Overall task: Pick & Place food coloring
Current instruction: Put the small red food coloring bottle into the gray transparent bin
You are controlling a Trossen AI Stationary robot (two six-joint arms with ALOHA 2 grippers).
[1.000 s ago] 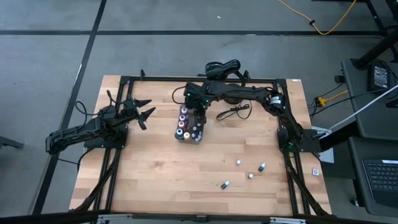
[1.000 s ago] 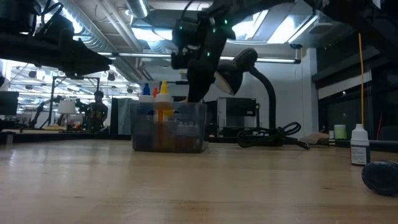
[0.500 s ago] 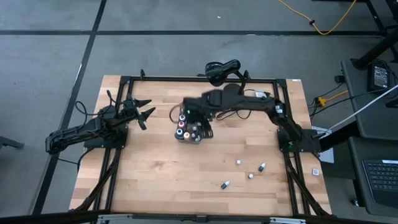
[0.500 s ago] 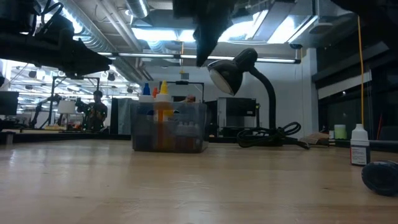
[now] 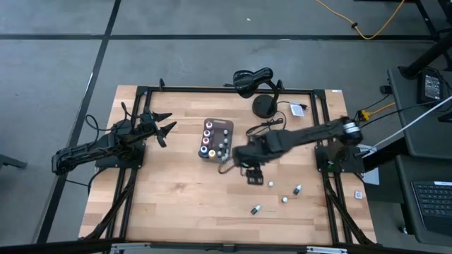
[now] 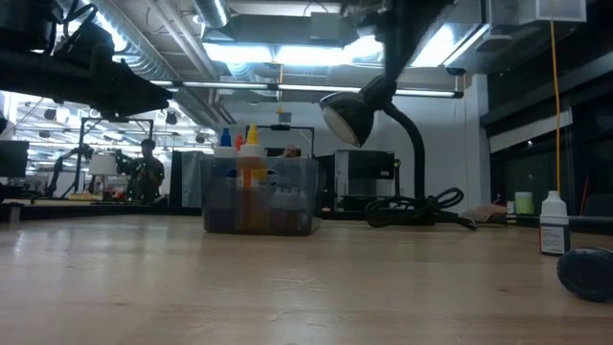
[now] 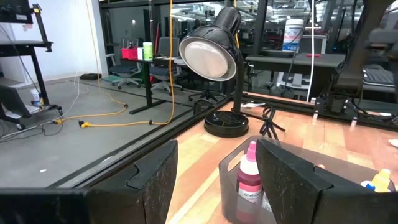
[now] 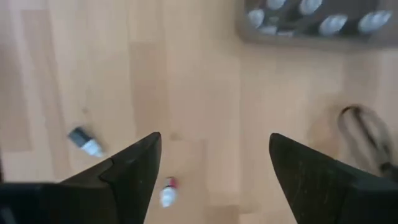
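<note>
Several food coloring bottles stand upright in the gray tray (image 5: pixel 215 140), their colored caps up; the low view shows the tray (image 6: pixel 261 196) with blue and orange tips above its rim. More food coloring bottles are loose on the wood near the right near corner: (image 5: pixel 270 184), (image 5: pixel 297 189), (image 5: pixel 284 200), (image 5: pixel 256 209). My right gripper (image 5: pixel 253 176) hangs open above the table between the tray and these loose bottles, holding nothing. Its wrist view looks down past the open right gripper (image 8: pixel 214 140) on one lying bottle and one standing upright, (image 8: pixel 168 191). My left gripper (image 5: pixel 168 123) waits open, left of the tray.
A black desk lamp (image 5: pixel 254 81) with round base (image 5: pixel 265 106) and cable (image 5: pixel 265 127) stands behind the tray at the far edge. A black frame rims the table (image 5: pixel 176 204). Bare wood lies in front of the tray. A person shows far off in the room (image 6: pixel 148 168).
My right gripper has risen from the tray's bottles, clear of the tray, and swung toward the table's near right side, over the bare wood toward the loose bottles. The tray and its bottles stand as before. The left arm has kept still.
</note>
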